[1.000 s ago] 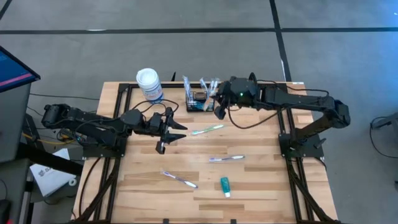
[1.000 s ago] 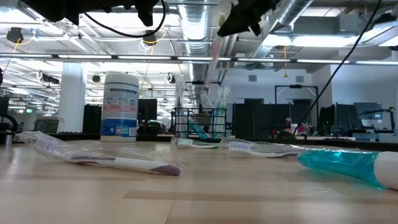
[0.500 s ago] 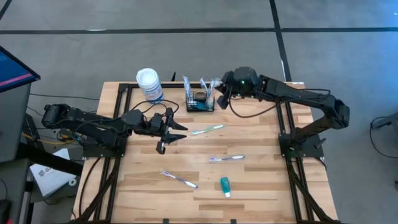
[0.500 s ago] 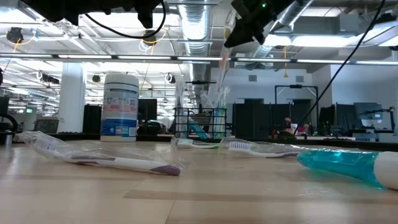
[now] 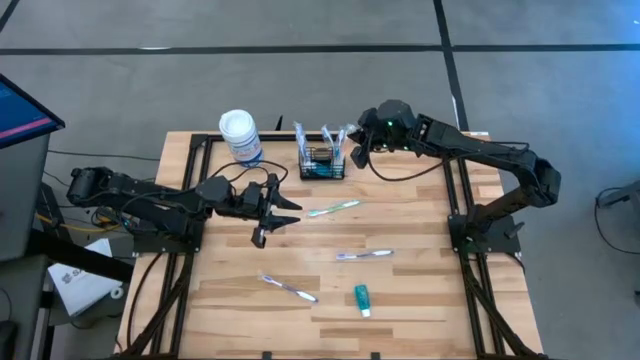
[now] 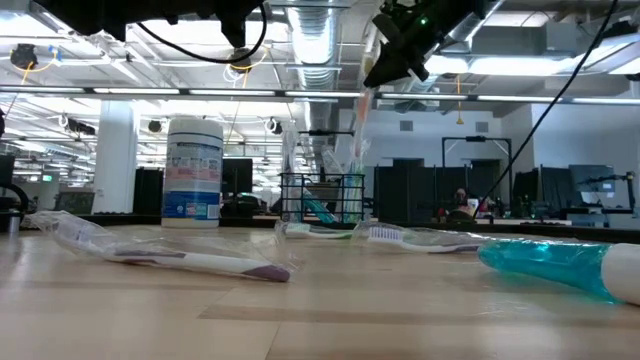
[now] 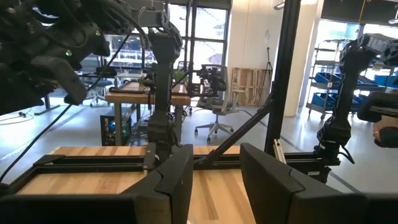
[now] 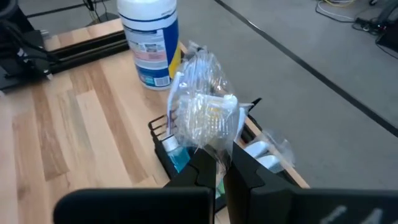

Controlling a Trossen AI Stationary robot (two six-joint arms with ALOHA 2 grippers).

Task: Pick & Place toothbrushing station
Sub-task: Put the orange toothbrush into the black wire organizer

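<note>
toothbrushing station: the little black wire-mesh basket [image 5: 321,163] sits near the far edge of the table [image 5: 420,290], just beside the white-lidded canister [image 5: 240,136]. A few wrapped toothbrushes already stand up in it, and something teal shows down inside.

right gripper: the right gripper [image 5: 356,152] hangs over the basket's right end. Its jaws are pressed together, pinching a plastic-wrapped toothbrush [image 8: 202,118]. In the low view that toothbrush [image 6: 358,125] dangles head-up with its lower end about at the basket's rim [image 6: 322,178]; can't tell if it's touching the wire.

left gripper: the left gripper [image 5: 272,210] is parked over the left-middle of the table, well apart from the basket. Its jaws are spread with nothing between them, which is clear in the left wrist view.

canister: upright, with a blue label, left of the basket, on the table's far-left part.

loose stuff on the table: a green-handled toothbrush [image 5: 333,208] lies near the middle, just right of the left gripper. A wrapped toothbrush [image 5: 364,255] lies closer to the near side. A purple-tipped one [image 5: 289,289] lies further toward the near-left. A teal toothpaste tube [image 5: 362,299] lies next to that one, near the front edge.
</note>
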